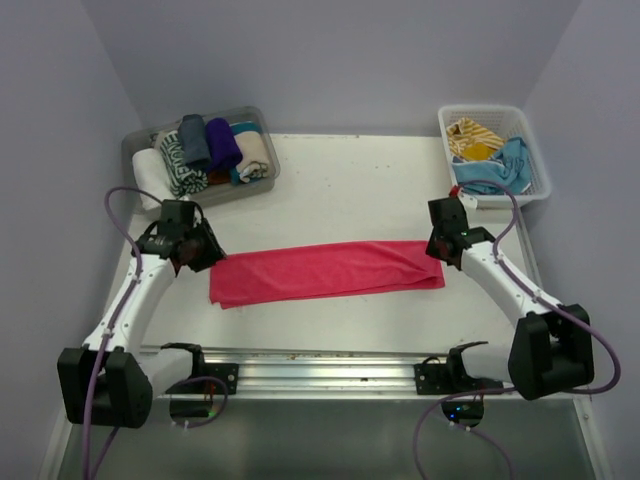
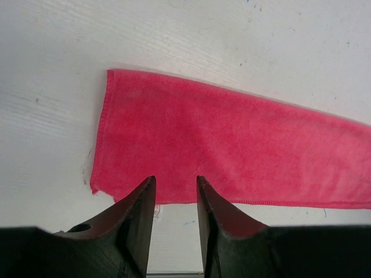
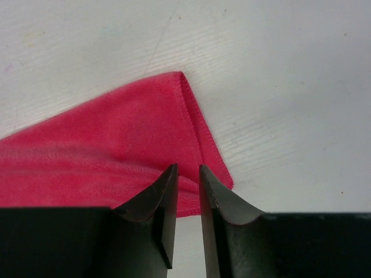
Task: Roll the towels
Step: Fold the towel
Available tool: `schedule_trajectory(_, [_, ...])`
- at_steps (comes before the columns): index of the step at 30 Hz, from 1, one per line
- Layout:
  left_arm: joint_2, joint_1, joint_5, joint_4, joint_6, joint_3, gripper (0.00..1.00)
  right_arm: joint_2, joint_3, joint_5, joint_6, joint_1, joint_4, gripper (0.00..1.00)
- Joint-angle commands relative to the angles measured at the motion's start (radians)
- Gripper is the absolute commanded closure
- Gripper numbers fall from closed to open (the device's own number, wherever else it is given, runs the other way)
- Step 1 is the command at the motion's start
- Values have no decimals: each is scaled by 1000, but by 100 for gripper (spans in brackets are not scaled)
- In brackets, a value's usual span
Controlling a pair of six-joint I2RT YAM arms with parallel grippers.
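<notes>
A hot pink towel (image 1: 325, 270) lies flat as a long folded strip across the middle of the white table. My left gripper (image 1: 205, 250) hovers over its left end, fingers parted and empty. In the left wrist view my left gripper (image 2: 175, 178) is over the near edge of the pink towel (image 2: 232, 145). My right gripper (image 1: 437, 245) is over the right end. In the right wrist view my right gripper (image 3: 188, 167) has a narrow gap, with nothing between the fingers, above the corner of the pink towel (image 3: 116, 150).
A white lattice basket (image 1: 541, 172) at the back right holds a mustard-yellow striped towel (image 1: 472, 135) and a light blue towel (image 1: 500, 168). A clear tray (image 1: 262, 122) at the back left holds several rolled towels; a white roll (image 1: 148, 180) lies in its left end. A metal rail (image 1: 320, 365) runs along the near edge.
</notes>
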Motion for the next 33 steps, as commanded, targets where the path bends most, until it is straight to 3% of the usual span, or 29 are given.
schedule_trajectory(1, [63,-36,42,107,12,32,63,57,73,-95,-33,-3,30,77])
schedule_trajectory(4, [138,-92,36,152,-5,28,66,117,81,-119,-39,-3,15,86])
schedule_trajectory(9, [183,-132,45,183,-30,-27,66,117,18,-188,-32,-3,22,88])
schedule_trajectory(15, [224,-132,7,163,-44,-77,65,171,2,-137,-18,-3,-22,84])
schedule_trajectory(20, [255,-132,-11,161,-53,-116,64,111,16,-102,-38,-9,-31,72])
schedule_trajectory(29, [279,-132,-16,173,-53,-100,64,131,-21,-175,2,-15,-105,71])
schedule_trajectory(33, [279,-132,-27,158,-45,-86,64,155,27,-140,7,-15,-153,71])
